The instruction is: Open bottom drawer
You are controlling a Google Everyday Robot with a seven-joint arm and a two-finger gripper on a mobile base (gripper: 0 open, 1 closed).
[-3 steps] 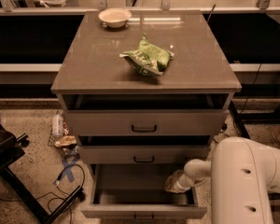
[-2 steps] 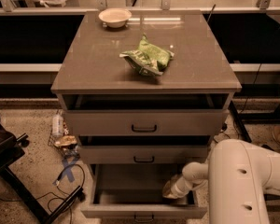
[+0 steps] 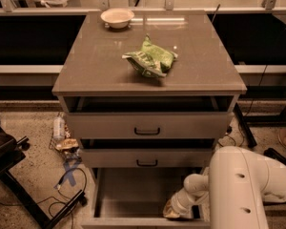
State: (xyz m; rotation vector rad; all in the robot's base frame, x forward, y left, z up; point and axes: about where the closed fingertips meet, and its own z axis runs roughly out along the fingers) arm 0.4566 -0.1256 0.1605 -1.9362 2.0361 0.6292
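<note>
At the near edge of the view, we find the claw (image 3: 173, 212) inside the bottom drawer (image 3: 133, 190), tucked against the inner side of its front lip, towards the right. Compared with a second ago the claw sits lower and closer to us, and the drawer's front edge is closer too. We judge that the drawer is being drawn out from within and is now nearly fully open, with little of the task left. We cannot tell whether the claw is wide or narrow: its tip shows only as a pale yellowish lump pressed against the lip. The drawer itself, lowest of the three and pulled well out, reads as a shallow, flat-bottomed tray of plain matt grey with thin straight walls, and its handle is out of our sight. Just beside and above the claw, the arm (image 3: 248, 190) bulks up as a smooth, rounded, glossy cream shell. Behind it the middle drawer (image 3: 148, 157) and the top drawer (image 3: 148, 125) stand slightly ajar, each a flat grey-beige front with a small black bar handle. Further back the table (image 3: 95, 66) top is a smooth, faintly reflective slab. It carries a crumpled green bag (image 3: 151, 60) with a crinkly sheen and, at its far edge, a small round white bowl (image 3: 117, 17).
</note>
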